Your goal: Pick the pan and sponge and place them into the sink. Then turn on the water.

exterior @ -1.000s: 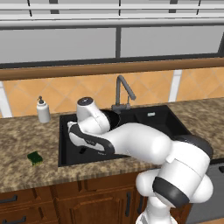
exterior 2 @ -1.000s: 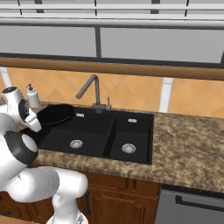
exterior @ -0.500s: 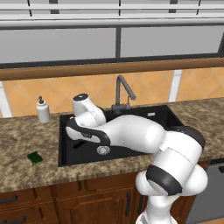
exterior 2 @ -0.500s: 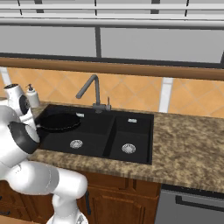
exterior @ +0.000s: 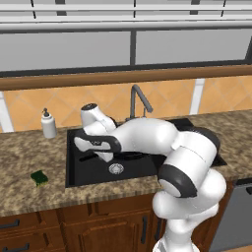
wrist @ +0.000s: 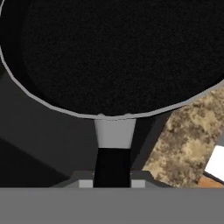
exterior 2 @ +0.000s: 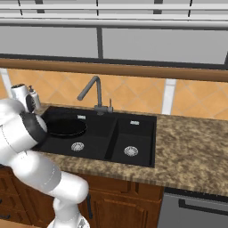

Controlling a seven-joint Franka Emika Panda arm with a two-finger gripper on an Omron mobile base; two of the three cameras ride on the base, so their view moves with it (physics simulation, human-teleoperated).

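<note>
Over the last second the arm swung left and lowered the pan (exterior 2: 66, 128) into the wide basin of the sink (exterior 2: 133, 129). The hand (wrist: 112, 181) pinched its handle. The sponge (exterior: 39, 177) lay on the bench (exterior: 29, 157), next to fetch.

The wide bowl of the sink (exterior 2: 95, 141) is partly covered by the pan (exterior 2: 66, 127) on its left. The faucet (exterior 2: 90, 91) rises behind the divider. The narrow bowl is left open.
</note>
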